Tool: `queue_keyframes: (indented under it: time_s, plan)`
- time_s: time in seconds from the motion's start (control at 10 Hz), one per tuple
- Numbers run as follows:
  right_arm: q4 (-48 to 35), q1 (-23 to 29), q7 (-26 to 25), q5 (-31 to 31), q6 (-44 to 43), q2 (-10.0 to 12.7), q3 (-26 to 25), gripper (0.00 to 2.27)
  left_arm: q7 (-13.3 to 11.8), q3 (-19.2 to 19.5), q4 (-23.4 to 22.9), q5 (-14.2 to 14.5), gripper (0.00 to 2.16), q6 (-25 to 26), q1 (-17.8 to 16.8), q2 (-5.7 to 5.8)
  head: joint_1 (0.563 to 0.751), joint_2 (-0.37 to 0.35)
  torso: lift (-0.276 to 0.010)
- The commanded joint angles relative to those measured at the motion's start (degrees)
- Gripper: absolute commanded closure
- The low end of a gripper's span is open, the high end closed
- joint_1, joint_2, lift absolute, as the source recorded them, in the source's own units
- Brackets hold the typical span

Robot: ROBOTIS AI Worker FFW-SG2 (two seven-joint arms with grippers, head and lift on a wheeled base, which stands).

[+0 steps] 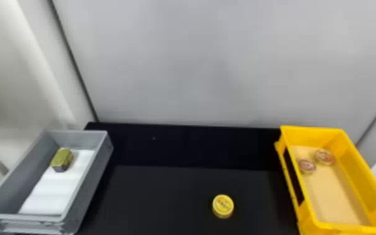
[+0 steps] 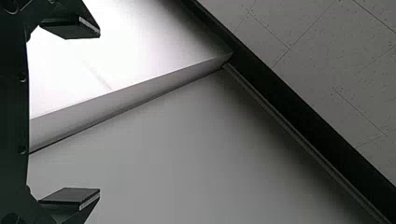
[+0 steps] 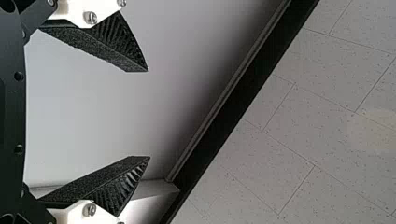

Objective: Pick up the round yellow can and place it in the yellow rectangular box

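Observation:
The round yellow can [image 1: 223,206] stands by itself on the black table, right of centre near the bottom edge in the head view. At the right is the yellow rectangular box [image 1: 346,190], holding two small round tins [image 1: 324,157] towards its far end. My left gripper [image 2: 99,113] has its fingers wide apart with nothing between them, facing wall and ceiling. My right gripper [image 3: 149,114] is likewise open and holds nothing; wall and ceiling lie beyond it.
A grey box [image 1: 100,168] stands at the left with a white liner and a gold-green block [image 1: 61,159] inside. Black table surface [image 1: 165,193] stretches between the two boxes. A pale wall [image 1: 190,62] rises behind the table.

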Motion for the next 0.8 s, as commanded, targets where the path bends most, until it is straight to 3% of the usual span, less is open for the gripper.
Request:
queue_keyframes:
  time_s: [0.0,0.7]
  plan:
    - [-0.3,0.1,0.0,0.0,0.1,0.0,-0.2,0.13,0.0,-0.2,0.0,0.0,0.09,0.1,-0.2,0.11,0.663,0.054,-0.01]
    - [-0.9,0.6,0.3,-0.1,1.0,-0.2,-0.7,0.13,0.0,-0.4,-0.1,-0.1,0.09,0.5,-0.7,0.28,0.663,0.054,-0.01]
